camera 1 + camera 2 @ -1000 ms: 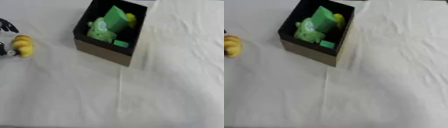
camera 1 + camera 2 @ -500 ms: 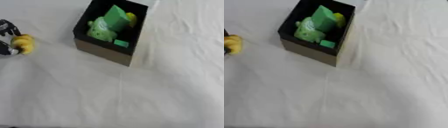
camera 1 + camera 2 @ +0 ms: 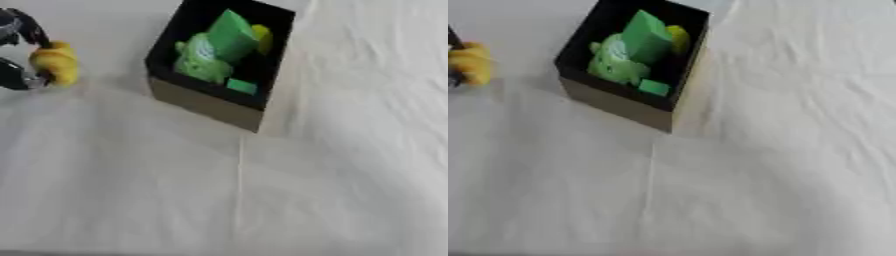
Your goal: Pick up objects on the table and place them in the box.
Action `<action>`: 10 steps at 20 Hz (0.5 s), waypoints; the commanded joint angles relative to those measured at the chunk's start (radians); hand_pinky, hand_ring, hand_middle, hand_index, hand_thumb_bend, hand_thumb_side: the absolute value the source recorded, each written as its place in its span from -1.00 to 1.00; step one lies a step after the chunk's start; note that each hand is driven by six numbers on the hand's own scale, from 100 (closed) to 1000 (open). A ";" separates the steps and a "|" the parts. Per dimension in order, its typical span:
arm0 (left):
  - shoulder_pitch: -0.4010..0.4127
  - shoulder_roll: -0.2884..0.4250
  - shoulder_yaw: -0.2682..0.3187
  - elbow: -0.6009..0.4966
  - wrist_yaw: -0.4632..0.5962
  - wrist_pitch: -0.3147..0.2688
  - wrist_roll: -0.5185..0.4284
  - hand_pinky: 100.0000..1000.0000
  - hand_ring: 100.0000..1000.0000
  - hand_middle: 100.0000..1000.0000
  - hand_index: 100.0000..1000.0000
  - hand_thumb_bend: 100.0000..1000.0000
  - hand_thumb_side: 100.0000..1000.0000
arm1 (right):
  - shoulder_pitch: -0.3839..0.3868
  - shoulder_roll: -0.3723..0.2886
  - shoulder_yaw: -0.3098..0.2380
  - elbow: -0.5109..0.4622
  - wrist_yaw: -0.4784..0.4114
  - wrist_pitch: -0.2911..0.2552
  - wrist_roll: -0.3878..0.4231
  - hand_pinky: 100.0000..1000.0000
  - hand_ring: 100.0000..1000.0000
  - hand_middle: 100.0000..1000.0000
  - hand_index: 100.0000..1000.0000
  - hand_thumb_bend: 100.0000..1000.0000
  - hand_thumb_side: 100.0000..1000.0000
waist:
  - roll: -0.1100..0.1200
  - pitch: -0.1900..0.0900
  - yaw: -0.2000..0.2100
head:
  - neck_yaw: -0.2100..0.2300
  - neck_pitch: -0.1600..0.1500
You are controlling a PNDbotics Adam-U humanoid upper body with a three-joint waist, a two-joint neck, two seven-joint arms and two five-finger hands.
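My left hand (image 3: 16,55) shows at the left edge, its black fingers curled round a lumpy yellow object (image 3: 55,63) held just above the cloth. To its right stands the black box (image 3: 207,103) with tan outer walls. Inside the box lie green toys (image 3: 210,51), a small green block (image 3: 241,87) and a yellow piece (image 3: 262,38). The yellow object hangs left of the box, apart from it. My right hand is in neither view.
A white wrinkled cloth (image 3: 332,165) covers the table. A crease runs from the box's near corner toward the front edge.
My left hand has lifted the yellow object and carried it right, closer to the box. The box and its contents hold their place.
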 commanded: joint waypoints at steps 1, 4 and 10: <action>-0.069 -0.008 -0.007 -0.051 0.007 -0.003 -0.018 0.41 0.46 0.28 0.13 -0.62 -1.00 | -0.024 -0.029 -0.015 -0.018 -0.009 0.000 -0.001 0.81 0.78 0.48 0.61 -1.00 -0.20 | 0.011 -0.030 0.000 | -0.001 0.004; -0.145 -0.079 -0.039 -0.047 0.000 -0.019 -0.028 0.41 0.46 0.28 0.14 -0.64 -1.00 | -0.034 -0.022 -0.013 -0.022 -0.011 -0.001 0.003 0.81 0.78 0.48 0.61 -1.00 -0.21 | 0.012 -0.038 -0.007 | 0.001 0.007; -0.241 -0.227 -0.083 0.014 -0.012 -0.047 -0.018 0.40 0.44 0.27 0.14 -0.71 -1.00 | -0.049 -0.009 -0.010 -0.024 -0.015 0.000 0.006 0.81 0.78 0.48 0.61 -1.00 -0.21 | 0.016 -0.041 -0.021 | 0.001 0.004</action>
